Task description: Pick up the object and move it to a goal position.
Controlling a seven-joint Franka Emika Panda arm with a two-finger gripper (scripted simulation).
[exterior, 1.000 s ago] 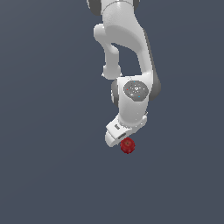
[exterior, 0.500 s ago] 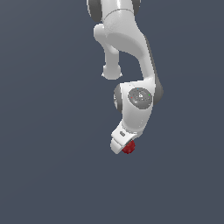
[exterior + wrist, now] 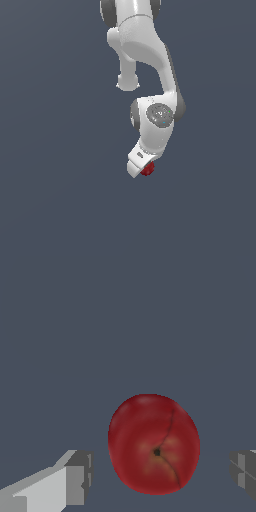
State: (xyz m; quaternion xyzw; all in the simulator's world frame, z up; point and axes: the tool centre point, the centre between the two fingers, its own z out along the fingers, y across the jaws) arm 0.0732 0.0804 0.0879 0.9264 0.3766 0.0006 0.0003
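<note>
We see our gripper (image 3: 157, 476) spread wide and empty around the fruit (image 3: 154, 443) on the floor, which looks light, smooth and rounded, so we'd pinch its widest middle.

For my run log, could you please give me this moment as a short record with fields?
object: dark-red fruit-like ball, dark crease and stem dimple showing
gripper: white, fingers apart on either side of the ball
contact: gaps visible on both sides, no grip yet
surface: plain grey floor
goal marker: none visible
</note>
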